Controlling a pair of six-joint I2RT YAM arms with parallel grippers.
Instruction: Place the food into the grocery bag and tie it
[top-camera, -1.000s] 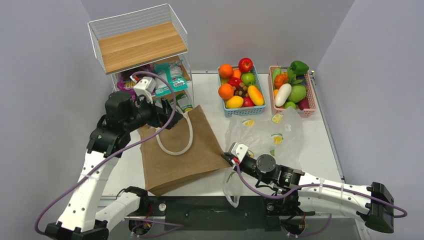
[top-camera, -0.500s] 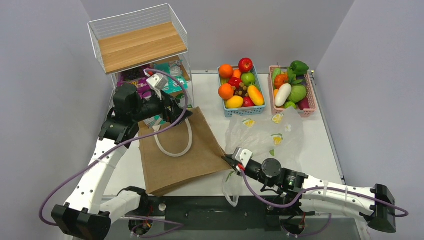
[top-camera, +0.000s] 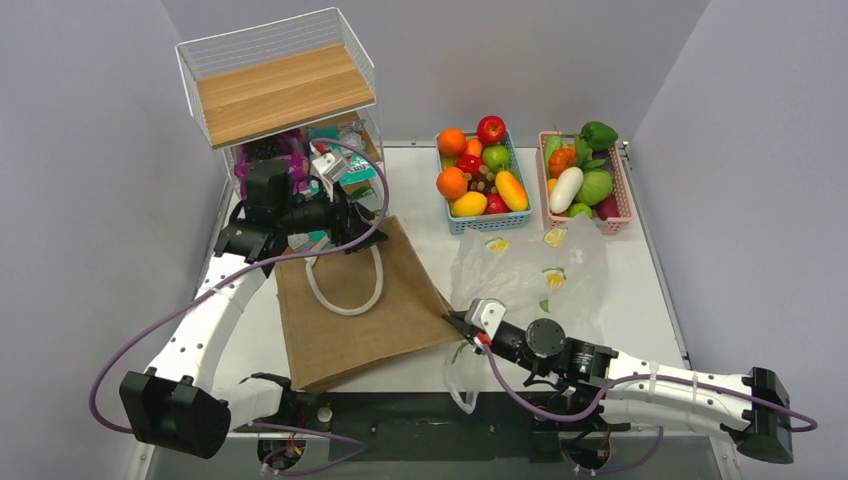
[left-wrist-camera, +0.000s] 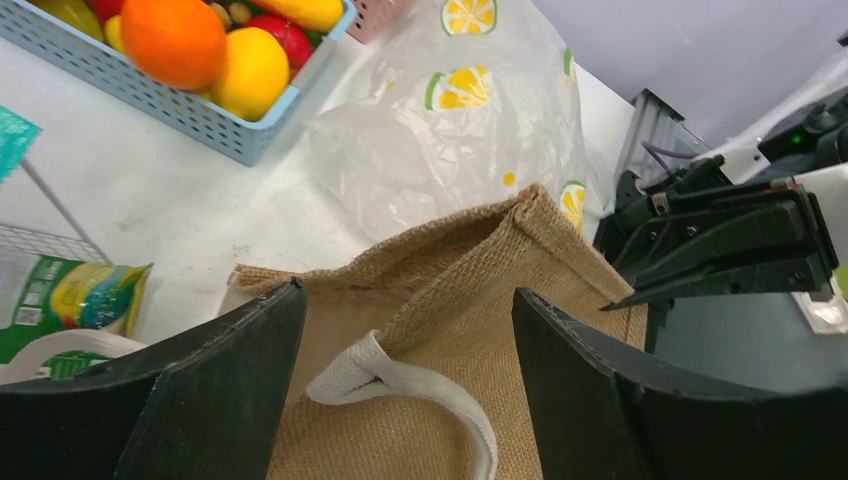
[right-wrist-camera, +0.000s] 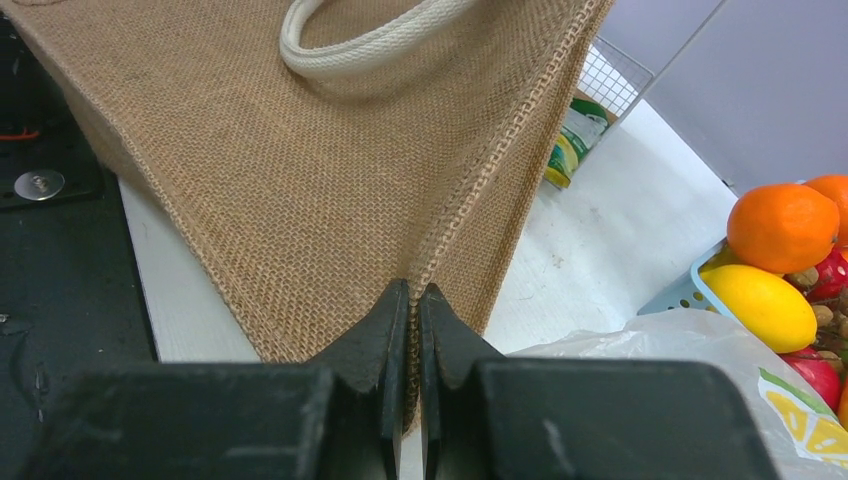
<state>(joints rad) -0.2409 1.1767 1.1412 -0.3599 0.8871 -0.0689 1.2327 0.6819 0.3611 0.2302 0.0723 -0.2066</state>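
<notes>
The brown burlap tote bag (top-camera: 350, 310) is held up off the white bench (top-camera: 415, 175) at its right side, and both arms are at work on it. The right end effector (right-wrist-camera: 413, 292) is pressed together on the tote's near right corner seam, apparently to hold that corner up. The left end effector (left-wrist-camera: 408, 300) hangs over the tote's far edge with its fingers wide apart, straddling the rim and a white webbing handle (left-wrist-camera: 400, 375) and clamped on nothing, which looks like a reach for the rim or the handle.

The thin translucent plastic grocery bag printed with lemon slices (top-camera: 530, 265) lies crumpled and flat just right of the tote. Its near left edge seems to lie below the tote's corner, which may be why the tote is being gripped first. Nothing is visibly inside it.

The food waits beyond the tote. The shiny purple, teal and green snack packets (top-camera: 340, 165) sit under the white wire rack with a wooden shelf (top-camera: 280, 85) at the tote's far left, and the round orange and yellow toy fruits (top-camera: 452, 183) sit in the pale blue plastic basket (top-camera: 478, 224) to its far right. By my reading, packing and tying have not begun.
</notes>
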